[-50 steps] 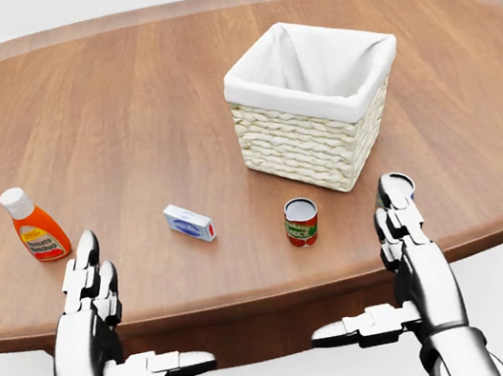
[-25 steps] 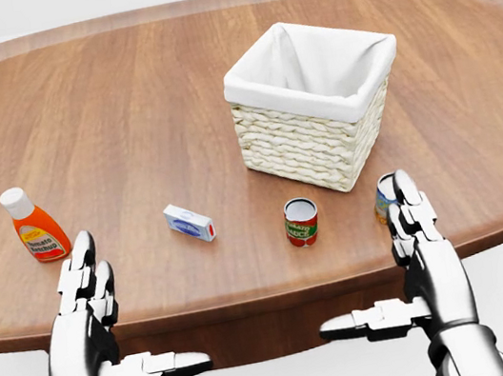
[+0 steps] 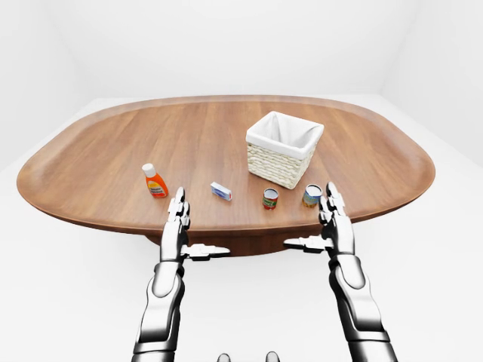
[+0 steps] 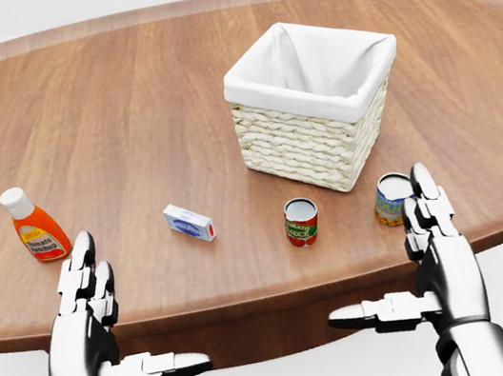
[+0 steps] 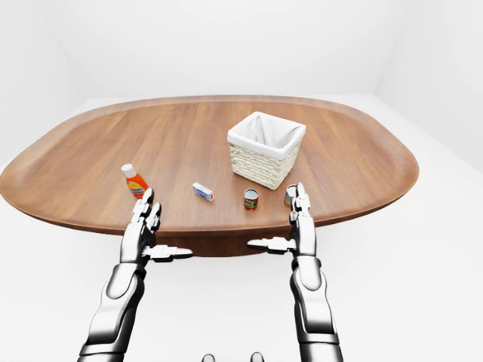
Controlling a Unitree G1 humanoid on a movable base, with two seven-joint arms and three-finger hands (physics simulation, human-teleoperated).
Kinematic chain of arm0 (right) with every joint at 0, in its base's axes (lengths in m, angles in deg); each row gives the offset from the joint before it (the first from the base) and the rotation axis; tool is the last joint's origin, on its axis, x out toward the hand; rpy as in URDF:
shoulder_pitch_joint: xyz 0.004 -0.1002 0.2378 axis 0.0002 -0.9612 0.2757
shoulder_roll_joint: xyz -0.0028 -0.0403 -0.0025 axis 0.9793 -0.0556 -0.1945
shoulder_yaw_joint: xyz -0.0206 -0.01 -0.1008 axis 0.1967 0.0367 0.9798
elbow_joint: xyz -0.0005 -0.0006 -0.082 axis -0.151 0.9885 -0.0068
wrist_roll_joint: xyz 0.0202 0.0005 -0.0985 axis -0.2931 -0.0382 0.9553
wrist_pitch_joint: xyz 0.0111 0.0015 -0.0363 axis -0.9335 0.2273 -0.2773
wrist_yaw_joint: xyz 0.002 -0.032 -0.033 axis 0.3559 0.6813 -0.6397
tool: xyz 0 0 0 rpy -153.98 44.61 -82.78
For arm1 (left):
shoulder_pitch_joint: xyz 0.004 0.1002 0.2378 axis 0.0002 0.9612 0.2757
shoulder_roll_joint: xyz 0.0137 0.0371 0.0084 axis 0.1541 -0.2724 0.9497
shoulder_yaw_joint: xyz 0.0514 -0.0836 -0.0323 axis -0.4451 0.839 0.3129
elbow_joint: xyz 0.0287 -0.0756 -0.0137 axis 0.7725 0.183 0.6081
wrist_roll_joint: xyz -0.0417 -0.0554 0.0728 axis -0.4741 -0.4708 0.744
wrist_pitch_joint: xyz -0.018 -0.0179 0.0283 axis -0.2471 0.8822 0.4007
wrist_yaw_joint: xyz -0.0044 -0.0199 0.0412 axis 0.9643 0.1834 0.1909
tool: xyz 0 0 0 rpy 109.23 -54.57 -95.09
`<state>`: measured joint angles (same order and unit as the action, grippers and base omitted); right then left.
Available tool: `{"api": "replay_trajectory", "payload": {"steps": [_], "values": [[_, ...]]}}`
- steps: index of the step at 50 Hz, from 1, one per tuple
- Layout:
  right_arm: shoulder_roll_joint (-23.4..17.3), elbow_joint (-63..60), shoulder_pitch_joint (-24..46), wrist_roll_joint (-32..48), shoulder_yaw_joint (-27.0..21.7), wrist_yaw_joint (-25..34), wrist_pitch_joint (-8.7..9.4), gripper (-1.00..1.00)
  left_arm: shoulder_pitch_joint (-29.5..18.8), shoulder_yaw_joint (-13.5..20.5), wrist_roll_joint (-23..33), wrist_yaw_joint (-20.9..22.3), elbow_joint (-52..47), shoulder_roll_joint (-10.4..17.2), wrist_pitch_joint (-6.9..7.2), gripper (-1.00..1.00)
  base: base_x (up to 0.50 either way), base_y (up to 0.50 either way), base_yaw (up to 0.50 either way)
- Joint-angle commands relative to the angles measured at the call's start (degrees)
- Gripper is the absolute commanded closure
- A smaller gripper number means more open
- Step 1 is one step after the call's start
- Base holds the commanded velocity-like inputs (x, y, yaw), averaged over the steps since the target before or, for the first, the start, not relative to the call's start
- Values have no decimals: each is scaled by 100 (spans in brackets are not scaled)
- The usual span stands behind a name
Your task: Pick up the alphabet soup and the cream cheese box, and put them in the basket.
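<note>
A white-lined wicker basket (image 4: 313, 105) stands on the wooden table (image 4: 111, 96), right of centre in the head view. The small blue-and-white cream cheese box (image 4: 189, 223) lies below and left of it. A red-and-green labelled can (image 4: 302, 221) stands upright just below the basket, and a blue-and-yellow can (image 4: 391, 198) stands to its right. The labels are too small to read. My left hand (image 4: 136, 306) is open at the table's near edge, below and left of the box. My right hand (image 4: 380, 249) is open, with its fingers (image 4: 427, 207) just right of the blue-and-yellow can. Neither hand holds anything.
An orange sauce bottle (image 4: 34, 227) with a white cap stands at the left, just above my left hand's fingers. The oval table's near rim (image 4: 269, 293) runs between my two hands. White floor and walls surround the table in the eye views.
My right hand has moved right and a little up, uncovering the blue-and-yellow can it hid a second ago. My left hand has barely moved.
</note>
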<state>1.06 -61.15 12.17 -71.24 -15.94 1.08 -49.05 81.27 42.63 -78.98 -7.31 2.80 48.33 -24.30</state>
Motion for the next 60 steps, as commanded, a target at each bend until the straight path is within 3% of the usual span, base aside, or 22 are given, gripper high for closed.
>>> {"api": "replay_trajectory", "payload": {"steps": [1, 10, 15, 17, 22, 25, 30, 35, 40, 53, 60], "values": [[-5, -16, 0, -54, -17, -31, 15, -100, 13, -6, -1, 0, -45, -1, 44, -100, 0, 0, 0], [-10, -10, 16, -82, -26, -38, 42, -100, -10, 6, -9, -2, -1, 0, 24, -100, 0, -4, 0], [-16, 103, 51, -82, -34, -35, -31, -100, -33, 11, -14, 2, 57, 4, -8, -100, 0, -19, 0], [-16, 18, 31, -72, -23, -48, 48, -100, -34, 11, -15, 2, 62, 5, -14, -100, 0, -27, 0], [-20, 121, 51, -32, -19, -47, -27, -100, 0, -5, -8, -4, -35, -1, 46, -100, 0, -32, 0], [-16, 34, 25, -38, -11, -49, 33, -100, 8, -9, -5, -6, -66, -3, 71, -100, 0, -32, 0], [-17, 128, 52, -30, -15, -40, -30, -100, -11, 1, -8, 1, -1, 1, 30, -100, 0, -32, 0], [-9, -31, 6, -19, 5, -50, 76, -100, 3, -5, -6, -1, -45, -2, 58, -100, 0, -28, 0], [-11, 31, 21, 12, -7, -77, -4, -100, 17, -10, -4, -2, -81, -5, 80, -100, 0, -2, 0], [-26, -51, 74, -29, -230, -628, -67, -100, 10, -8, -8, 3, -66, -5, 70, -100, 0, 0, 0], [-71, 24, 157, -168, -448, -1101, -116, -100, 22, -16, -2, -2, -130, -7, 134, -100, 0, 0, 0]]}}
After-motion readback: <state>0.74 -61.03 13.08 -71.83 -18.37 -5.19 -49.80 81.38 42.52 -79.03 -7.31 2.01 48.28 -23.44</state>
